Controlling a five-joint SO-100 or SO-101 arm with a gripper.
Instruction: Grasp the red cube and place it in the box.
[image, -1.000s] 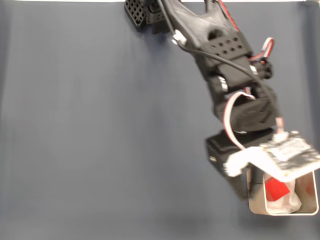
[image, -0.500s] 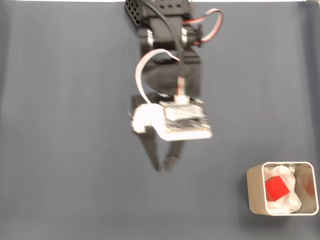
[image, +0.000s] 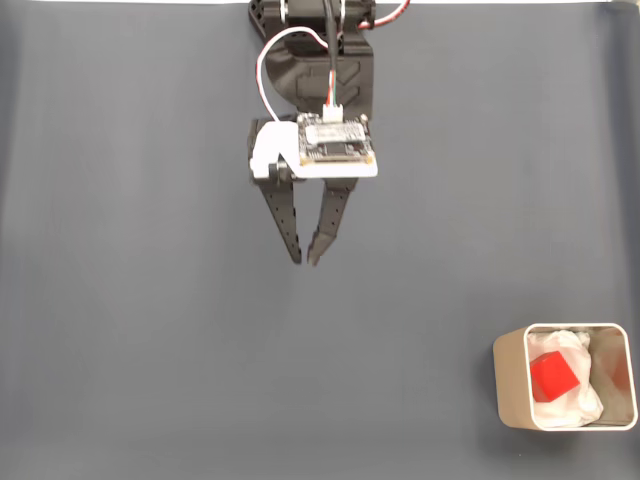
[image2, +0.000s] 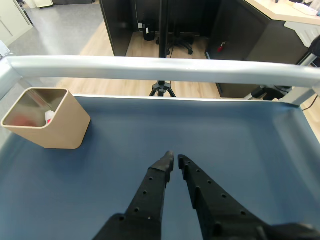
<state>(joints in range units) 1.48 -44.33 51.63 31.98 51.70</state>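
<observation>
my gripper (image: 306, 260) is hanging empty over blue-grey cloth (image: 140, 300), tips nearly meeting | red cube (image: 553, 377) is sitting on white lining inside beige round-cornered box (image: 508, 385), well apart

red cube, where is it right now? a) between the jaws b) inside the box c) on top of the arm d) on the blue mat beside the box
b: in the fixed view the red cube lies on white lining inside the box, far from the gripper.
</observation>
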